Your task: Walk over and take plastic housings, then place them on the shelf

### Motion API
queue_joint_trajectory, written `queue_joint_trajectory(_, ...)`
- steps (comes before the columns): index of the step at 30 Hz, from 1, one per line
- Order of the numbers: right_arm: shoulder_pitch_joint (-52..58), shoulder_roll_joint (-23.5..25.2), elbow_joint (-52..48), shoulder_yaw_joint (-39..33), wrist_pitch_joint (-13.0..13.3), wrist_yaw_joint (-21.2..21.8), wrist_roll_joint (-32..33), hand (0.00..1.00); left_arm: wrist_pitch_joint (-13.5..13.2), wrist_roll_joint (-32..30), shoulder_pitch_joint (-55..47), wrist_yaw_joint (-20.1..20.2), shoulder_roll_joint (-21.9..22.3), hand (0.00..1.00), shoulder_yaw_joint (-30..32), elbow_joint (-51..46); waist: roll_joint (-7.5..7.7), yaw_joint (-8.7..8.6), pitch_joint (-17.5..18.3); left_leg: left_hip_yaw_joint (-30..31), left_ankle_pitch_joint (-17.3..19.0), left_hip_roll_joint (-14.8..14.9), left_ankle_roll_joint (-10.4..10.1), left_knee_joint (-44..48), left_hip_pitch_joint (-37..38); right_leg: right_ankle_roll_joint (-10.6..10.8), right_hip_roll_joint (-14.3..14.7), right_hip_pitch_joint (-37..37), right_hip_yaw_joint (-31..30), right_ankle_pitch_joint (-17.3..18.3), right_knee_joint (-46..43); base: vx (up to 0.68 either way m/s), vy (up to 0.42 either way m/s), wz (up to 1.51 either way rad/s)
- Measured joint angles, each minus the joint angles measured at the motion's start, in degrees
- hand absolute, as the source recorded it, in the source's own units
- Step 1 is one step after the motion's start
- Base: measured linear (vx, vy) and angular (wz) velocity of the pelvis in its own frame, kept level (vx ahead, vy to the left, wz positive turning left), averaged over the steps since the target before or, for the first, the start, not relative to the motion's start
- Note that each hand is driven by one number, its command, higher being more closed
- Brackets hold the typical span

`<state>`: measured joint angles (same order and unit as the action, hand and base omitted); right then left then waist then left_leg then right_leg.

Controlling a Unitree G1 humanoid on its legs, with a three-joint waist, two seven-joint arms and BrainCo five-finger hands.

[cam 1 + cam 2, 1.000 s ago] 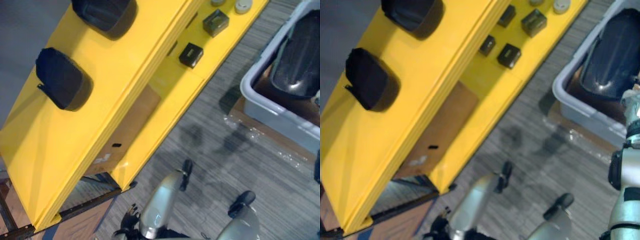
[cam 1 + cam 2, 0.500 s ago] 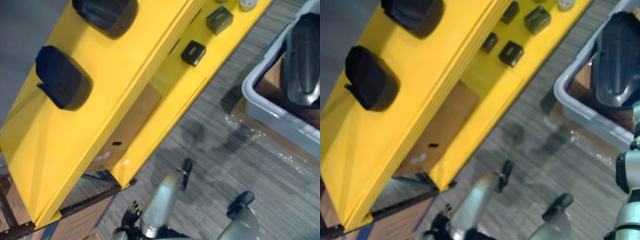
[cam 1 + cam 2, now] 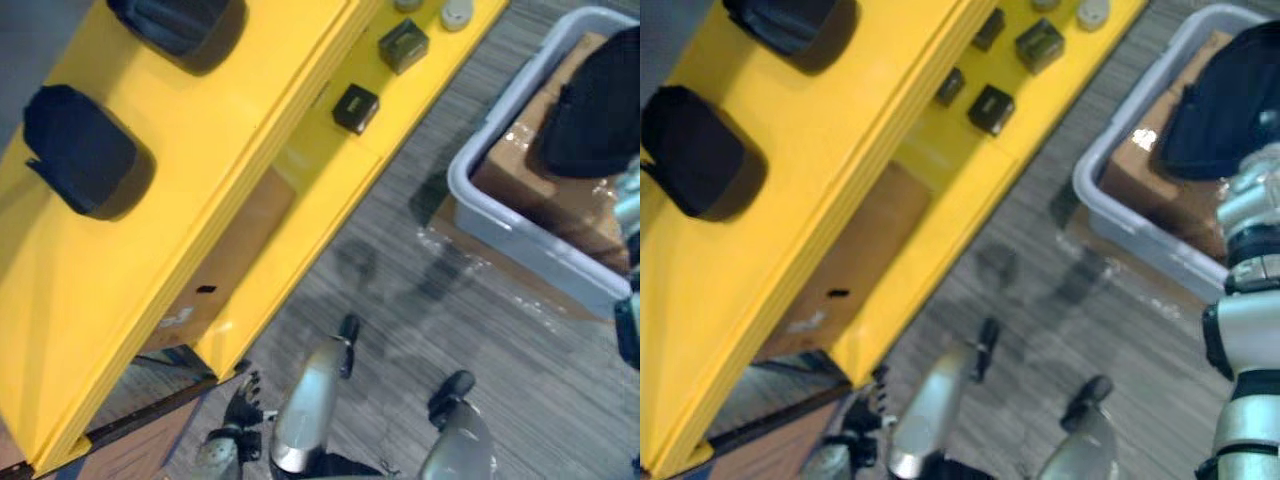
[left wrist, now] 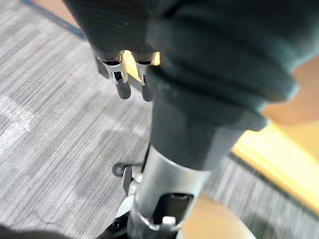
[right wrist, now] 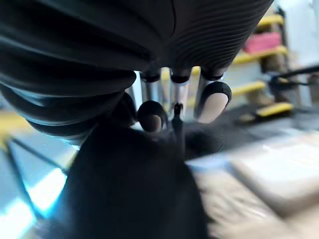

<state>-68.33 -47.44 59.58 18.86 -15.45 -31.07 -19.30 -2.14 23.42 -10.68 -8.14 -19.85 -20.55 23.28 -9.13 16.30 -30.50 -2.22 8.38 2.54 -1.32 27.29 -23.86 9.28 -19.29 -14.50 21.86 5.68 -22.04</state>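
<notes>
Dark moulded plastic housing (image 3: 1225,105) at the grey plastic tote (image 3: 500,215), right hand (image 5: 212,102) curled onto it, a firm grasp by the look of it. Left hand (image 3: 238,415) hangs slack-fingered, low by the yellow metal shelf (image 3: 200,230). Best now: lift clear of the tote's rim before turning. Two black housings (image 3: 80,150) sit on the shelf top with bare yellow beside them, and striped grey carpet (image 3: 420,300) lies open between.
</notes>
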Motion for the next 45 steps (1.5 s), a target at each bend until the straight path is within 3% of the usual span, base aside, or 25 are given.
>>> queue_joint_trajectory(3, 0.7, 1.7, -2.8, -2.7, 1.9, -2.7, 0.0, 1.0, 1.4, -1.2, -0.1, 0.4, -1.1, 0.0, 0.1, -1.6, 0.42, -0.24, -0.3, -0.1, 0.0, 0.3, -0.1, 0.0, 0.5, -0.3, 0.6, 0.6, 0.0, -0.2, 0.6, -0.03, -0.004, -0.04)
queue_joint_trajectory(7, 4.5, 7.1, -8.1, -5.3, 4.9, -5.9, -2.1, 1.0, 2.5, -1.4, -0.7, 2.1, -5.1, 0.0, 1.0, -3.8, 2.93, -1.53, -0.3, -0.9, 0.1, 1.8, -0.7, -0.7, 2.5, -1.0, 2.5, 1.8, -1.3, -1.0, 2.1, -0.03, -0.015, -0.18)
queue_joint_trajectory(8, 5.5, 7.9, -9.2, -6.2, 5.8, -6.6, -2.4, 1.0, 2.5, 0.9, -0.7, 2.3, -5.4, 0.0, 4.2, -6.4, 3.43, -1.64, -0.2, -1.1, 0.0, 2.2, -0.9, -0.8, 2.7, -1.2, 2.9, 1.9, -1.5, -1.2, 2.3, -0.04, -0.024, -0.18)
queue_joint_trajectory(10, 7.2, 8.4, -11.7, -7.4, 7.2, -7.8, -4.5, 1.0, -1.5, 6.3, 6.8, 2.2, -1.9, 0.0, 9.3, -21.8, 3.55, -2.26, -0.2, -1.2, -0.4, 2.9, -1.4, -1.0, 2.8, -1.5, 3.9, 2.6, -1.5, -2.5, 3.7, -0.07, -0.013, -0.11)
queue_joint_trajectory(11, 7.2, 8.6, -12.3, -7.4, 7.8, -7.8, -4.7, 1.0, -2.8, 7.4, 10.4, 2.3, -0.8, 0.0, 9.1, -24.1, 3.66, -2.8, -0.2, -1.3, -0.6, 3.0, -1.4, -1.1, 2.8, -1.7, 4.1, 2.7, -1.6, -3.1, 4.2, -0.08, 0.018, -0.22)
queue_joint_trajectory(13, 7.3, 10.7, -15.4, -7.4, 9.6, -7.9, -6.2, 1.0, -5.6, 8.7, 19.8, 2.3, 1.7, 0.0, 9.1, -27.8, 5.74, -5.15, 0.1, -2.5, -1.4, 3.4, -1.3, -2.2, 2.9, -1.7, 4.8, 2.8, -2.3, -4.9, 6.5, -0.06, 0.03, -0.33)
queue_joint_trajectory(15, 7.6, 11.5, -20.0, -7.7, 12.2, -9.3, -8.3, 1.0, -6.1, 10.9, 27.7, 1.3, 3.1, 0.0, 8.5, -25.7, 8.62, -7.54, 0.2, -5.1, -1.6, 4.5, -1.4, -3.2, 3.9, -1.8, 5.8, 2.8, -4.8, -7.6, 10.0, -0.04, 0.059, -0.56)
queue_joint_trajectory(17, 7.6, 11.5, -23.3, -9.4, 13.4, -11.5, -9.4, 1.0, -6.1, 13.8, 31.6, -0.5, 4.9, 0.0, 8.3, -22.4, 9.7, -9.35, 0.3, -6.3, -1.6, 5.2, -1.4, -3.3, 4.1, -1.8, 6.5, 2.9, -5.6, -8.8, 11.7, -0.01, 0.038, -0.41)
queue_joint_trajectory(23, 12.1, 12.0, -38.0, -11.9, 19.2, -16.5, -13.5, 1.0, -6.3, 16.9, 40.1, -6.2, 7.3, 0.0, 8.7, -14.2, 11.06, -11.81, 1.0, -9.5, -2.2, 7.1, -2.3, -5.8, 7.5, -2.6, 8.6, 4.5, -7.9, -11.0, 15.5, 0.0, -0.021, -0.29)
queue_joint_trajectory(25, 17.2, 14.1, -46.1, -12.4, 23.9, -17.9, -16.0, 1.0, -7.5, 17.3, 44.2, -7.4, 6.8, 0.0, 9.6, -11.4, 12.79, -13.92, 2.1, -9.9, -2.6, 7.6, -2.9, -6.9, 8.0, -2.8, 9.3, 4.5, -8.1, -11.1, 16.0, 0.02, -0.042, -0.14)
queue_joint_trajectory(29, 24.6, 18.4, -52.0, -13.6, 31.0, -18.8, -19.4, 1.0, -7.7, 19.4, 48.6, -9.8, 7.5, 0.0, 9.7, -7.9, 15.22, -16.08, 4.0, -11.8, -2.7, 7.8, -3.1, -8.0, 9.9, -2.8, 9.5, 4.7, -9.6, -11.1, 16.1, 0.02, -0.016, -0.2)
queue_joint_trajectory(34, 29.5, 21.1, -54.5, -14.4, 36.9, -18.8, -20.7, 1.0, -9.1, 22.9, 50.1, -10.9, 10.0, 0.0, 10.7, -5.5, 15.36, -17.38, 4.8, -13.2, -2.7, 7.6, -3.1, -9.0, 12.0, -2.8, 9.5, 5.4, -11.0, -11.2, 16.1, 0.0, 0.006, -0.12)
queue_joint_trajectory(38, 32.7, 21.7, -54.8, -14.3, 39.2, -18.2, -22.3, 1.0, -10.4, 28.8, 50.1, -9.9, 11.4, 0.0, 10.7, -4.5, 15.29, -17.34, 6.6, -13.3, -2.9, 7.3, -3.3, -9.4, 12.1, -2.8, 9.5, 5.5, -11.0, -11.2, 16.2, 0.0, 0.0, 0.0)
queue_joint_trajectory(45, 34.6, 22.5, -54.6, -12.0, 39.4, -17.6, -24.4, 1.0, -14.1, 37.6, 49.9, -4.1, 11.7, 0.0, 10.6, -4.4, 14.14, -17.36, 9.3, -13.4, -3.4, 6.1, -3.2, -11.1, 13.8, -2.7, 8.6, 6.6, -11.0, -11.2, 16.7, 0.0, 0.003, 0.01)
